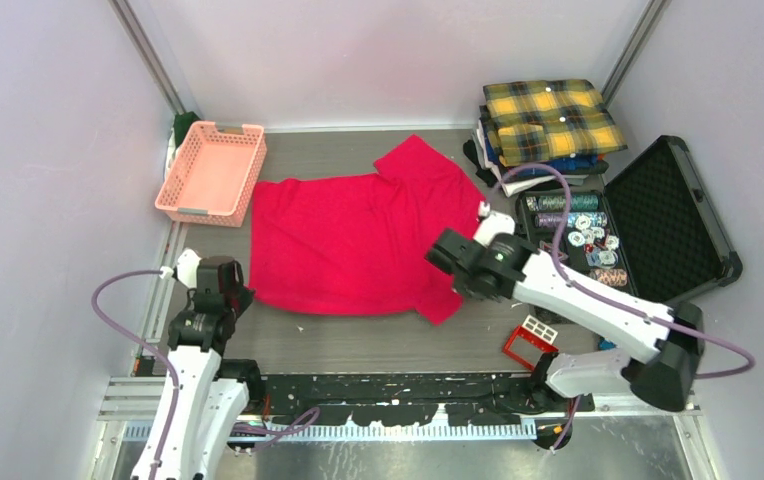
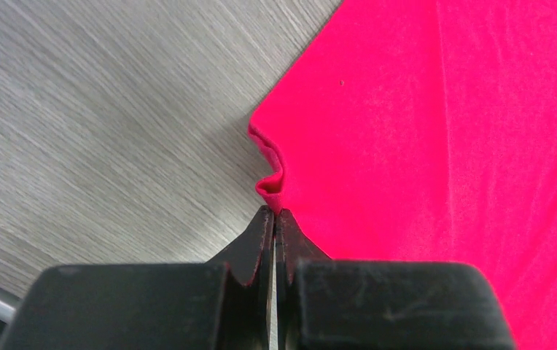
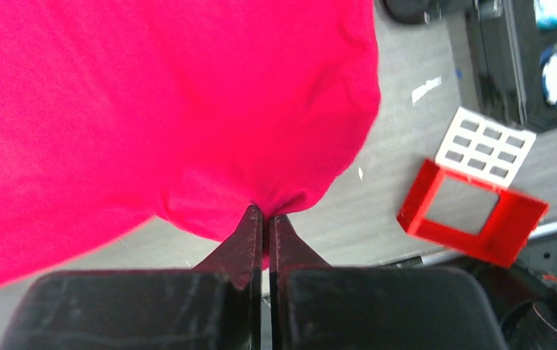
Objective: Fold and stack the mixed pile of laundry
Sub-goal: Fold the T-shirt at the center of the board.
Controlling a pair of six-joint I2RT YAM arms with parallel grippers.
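Your left gripper (image 2: 273, 217) pinched tight on red T-shirt (image 1: 348, 240) edge, lower left of top view. Right gripper (image 3: 264, 219) clamped on its shoulder, right of centre.

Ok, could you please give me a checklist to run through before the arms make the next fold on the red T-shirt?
1. Left claw shut on the near left edge of the red T-shirt: ok.
2. Right claw shut on its near right corner: ok.
3. Shirt body spread flat on the table: no, near side held up between the grips.
4. Pink basket clear of the shirt's far left corner: cannot tell, they sit very close.
5. Open black case and red box apart from the cloth: ok.
6. Yellow plaid shirt folded, at the far right: ok.
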